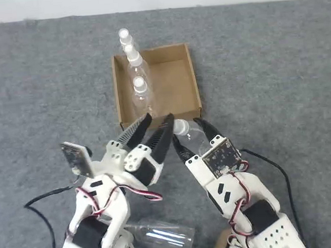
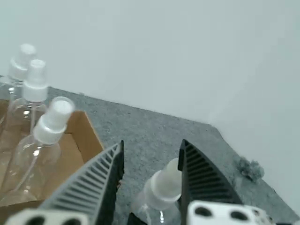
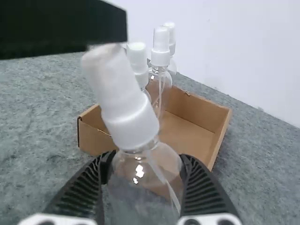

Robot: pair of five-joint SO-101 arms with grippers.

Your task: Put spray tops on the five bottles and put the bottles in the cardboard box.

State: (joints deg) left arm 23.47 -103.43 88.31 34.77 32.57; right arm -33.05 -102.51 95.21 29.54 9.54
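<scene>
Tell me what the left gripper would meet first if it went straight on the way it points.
Probably the spray top of the bottle held in the right gripper: it sits ahead in the gap of the open left gripper. Depth is unclear, so contact is not certain.

3 capped bottles [image 1: 135, 65] upright in cardboard box [image 1: 195, 82]

Bottles: 5 total. 3 in the box [image 1: 194, 81] – back bottle [image 1: 126, 43], mid bottle [image 1: 135, 65], front bottle [image 1: 142, 100]; plus 1 held bottle [image 1: 191, 134] and 1 flat bottle [image 1: 160, 234] on the table [image 1: 276, 62]. Spray tops [image 1: 140, 84]: 4 counted, 1 each on the box 3 + the held one; flat one's neck – can't tell. Boxes: 1. Arms [image 1: 101, 214]: 2, w/ 1 gripper apiece: left gripper [image 1: 160, 117], right gripper [image 1: 185, 129].
</scene>
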